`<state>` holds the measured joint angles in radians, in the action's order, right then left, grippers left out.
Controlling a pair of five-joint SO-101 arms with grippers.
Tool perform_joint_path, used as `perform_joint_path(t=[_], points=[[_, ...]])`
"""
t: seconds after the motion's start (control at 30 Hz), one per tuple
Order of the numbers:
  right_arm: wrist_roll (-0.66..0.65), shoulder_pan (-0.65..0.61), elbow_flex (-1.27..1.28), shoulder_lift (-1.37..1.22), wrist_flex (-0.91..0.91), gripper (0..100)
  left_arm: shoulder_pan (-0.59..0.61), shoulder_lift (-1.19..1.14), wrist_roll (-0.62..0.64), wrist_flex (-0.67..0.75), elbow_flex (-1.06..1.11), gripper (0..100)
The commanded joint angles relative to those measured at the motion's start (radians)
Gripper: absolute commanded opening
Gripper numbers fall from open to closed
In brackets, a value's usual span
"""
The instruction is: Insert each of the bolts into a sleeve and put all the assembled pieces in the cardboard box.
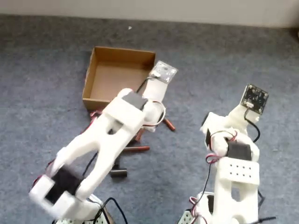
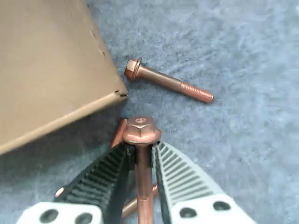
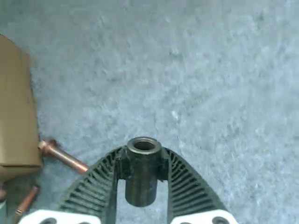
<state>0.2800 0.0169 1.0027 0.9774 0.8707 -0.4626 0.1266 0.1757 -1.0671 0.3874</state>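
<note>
– Fingers on the left arm?
– Left gripper: fingers clamped on a bolt. They grip the shank just under the hex head, and the head pokes out at the tips. Looks held for mating.
– Right arm?
– Right gripper: fingers closed around a dark sleeve, squeezing its sides. The bore end is uncovered, so my guess is the hole is kept free for the bolt.
– Joined yet?
– No. Bolt and sleeve are in separate arms, well apart, so insertion is not yet done.
– Box?
– Cardboard box sits toward the far edge of the bench, left of middle. The floor that shows is bare cardboard. The near right corner is under the left arm, so I can't tell there.
– Loose parts?
– Loose bolt lies flat on the bench just beside the box's near right corner, not touching. Spare bolt and spare sleeve lie nearer the bench's front edge, partly under the left arm. Probably stock waiting its turn.
</note>
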Motion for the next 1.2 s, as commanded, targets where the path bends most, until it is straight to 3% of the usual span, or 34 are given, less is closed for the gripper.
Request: perform_joint_path(t=[0.0,0.3,0.53,0.67,0.87,1.17], points=[[0.003,-0.065,-0.074,0.194,0.002,0.4,0.016,0.274,0.002,0.041,0.079,0],[-0.003,-0.341,0.024,0.479,-0.004,0.4,0.147,0.829,0.008,0.132,0.277,0],[-0.222,-0.555,0.081,0.492,-0.004,0.4,0.163,1.236,0.008,0.215,0.417,0],[-0.253,-0.696,0.082,0.492,-0.004,0.4,0.163,1.415,0.008,0.272,0.49,0],[-0.258,-0.858,0.104,0.492,-0.099,0.4,0.156,1.595,0.009,0.29,0.536,0],[-0.264,-0.918,0.183,0.492,-0.321,0.4,0.156,1.644,0.009,0.29,0.535,0]])
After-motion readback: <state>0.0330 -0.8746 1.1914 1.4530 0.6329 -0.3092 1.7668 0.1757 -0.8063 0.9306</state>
